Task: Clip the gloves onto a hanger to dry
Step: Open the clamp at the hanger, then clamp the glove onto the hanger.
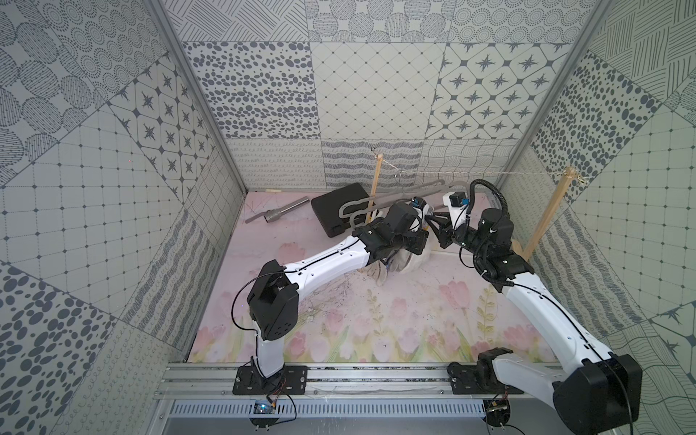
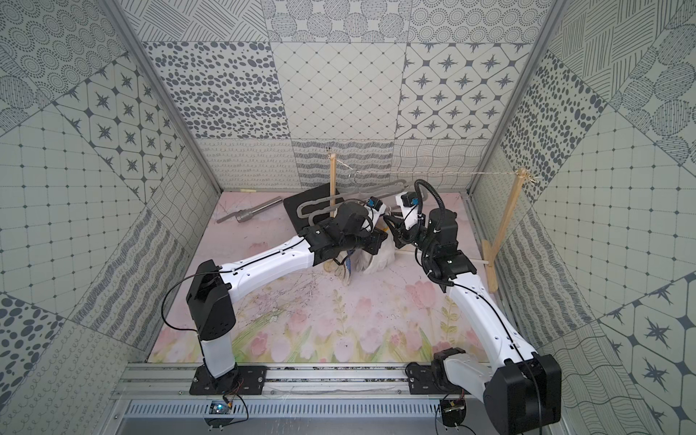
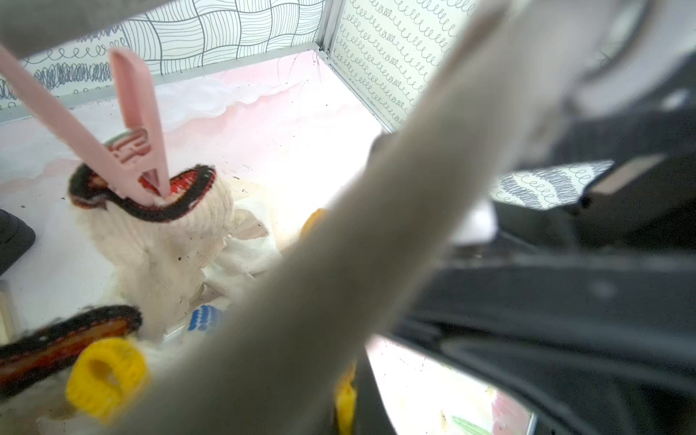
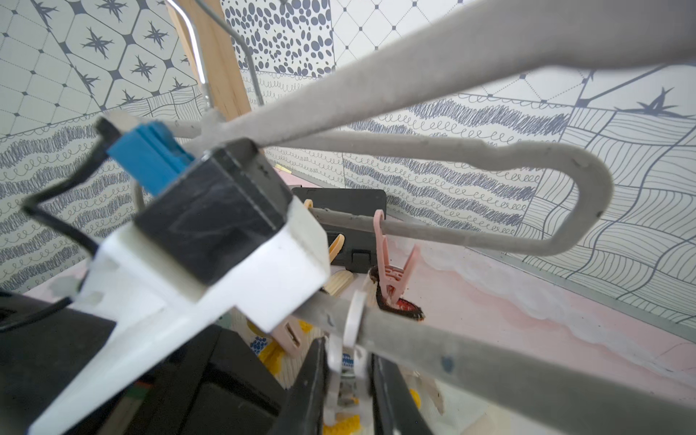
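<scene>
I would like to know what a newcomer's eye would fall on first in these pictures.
Probably the left arm and right arm meeting over the pile of gloves at the far middle of the floral table. Close up, a pink peg on the grey hanger bites a cream glove's dark cuff, and a white peg sits in the right hand.

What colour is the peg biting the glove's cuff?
Pink. The peg shows best in the left wrist view.

left arm (image 1: 324, 260), right arm (image 1: 546, 312): white shells, black joints | cables (image 1: 501, 197): black | right gripper (image 4: 350, 376): black jaws
</scene>
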